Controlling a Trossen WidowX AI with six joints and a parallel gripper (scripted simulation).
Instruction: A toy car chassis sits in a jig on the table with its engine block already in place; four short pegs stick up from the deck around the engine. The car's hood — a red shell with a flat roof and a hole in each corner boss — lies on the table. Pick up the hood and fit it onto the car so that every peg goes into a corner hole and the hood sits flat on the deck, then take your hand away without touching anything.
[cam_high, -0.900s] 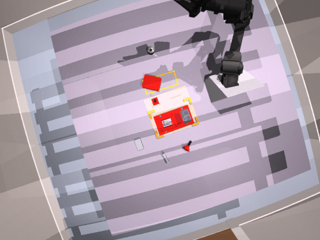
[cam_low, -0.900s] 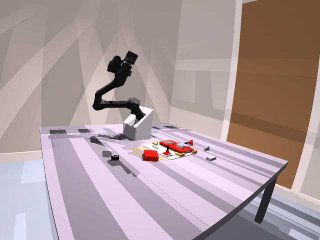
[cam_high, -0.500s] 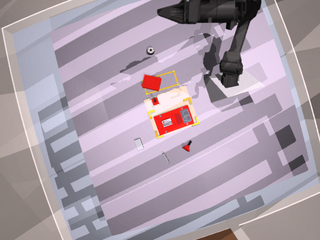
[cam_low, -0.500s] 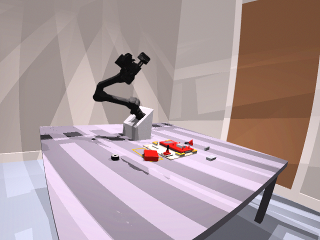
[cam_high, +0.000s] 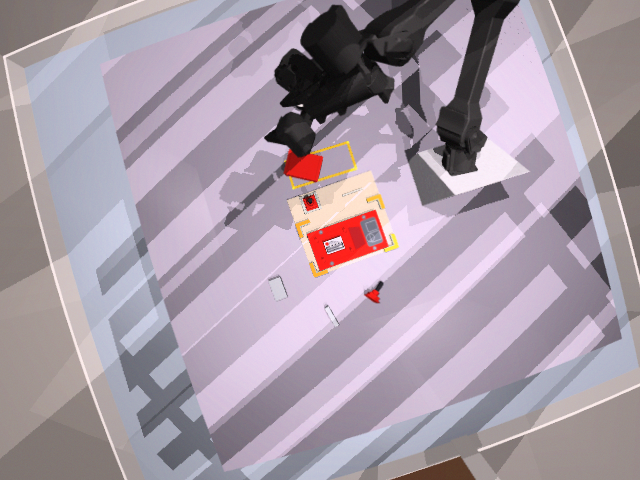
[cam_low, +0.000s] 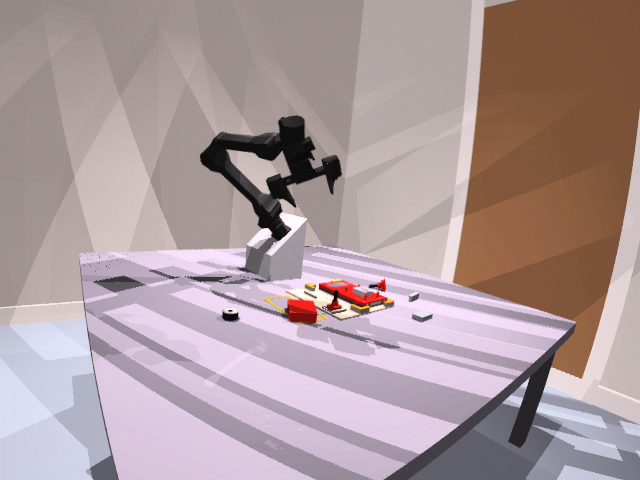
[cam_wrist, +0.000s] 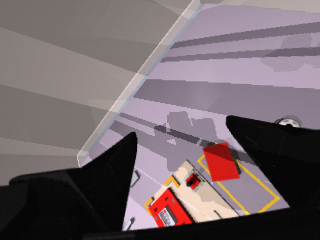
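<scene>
The red hood (cam_high: 303, 166) (cam_low: 301, 311) (cam_wrist: 221, 161) lies on the table, turned askew across one end of a yellow outline (cam_high: 355, 160) (cam_low: 266, 299). The red chassis (cam_high: 354, 238) (cam_low: 347, 290) (cam_wrist: 175, 204) sits between orange corner brackets on the beige jig plate (cam_high: 336, 211) (cam_wrist: 210, 205). The grey-white engine block (cam_high: 333, 244) (cam_low: 362, 290) (cam_wrist: 167, 217) is on its deck; the pegs are tiny. My gripper (cam_low: 313, 199) (cam_wrist: 180, 128) is wide open and empty, high above the table. In the top view the near finger overlaps the hood's edge in the picture only.
A black-and-red lever (cam_high: 310, 201) (cam_low: 334, 302) (cam_wrist: 192, 181) stands on the plate beside the chassis. Another red-and-black piece (cam_high: 373, 295) (cam_low: 381, 285) and two grey blocks (cam_high: 278, 288) (cam_high: 331, 315) lie beyond the chassis. A black wheel (cam_low: 230, 314) (cam_wrist: 289, 123) lies beyond the hood.
</scene>
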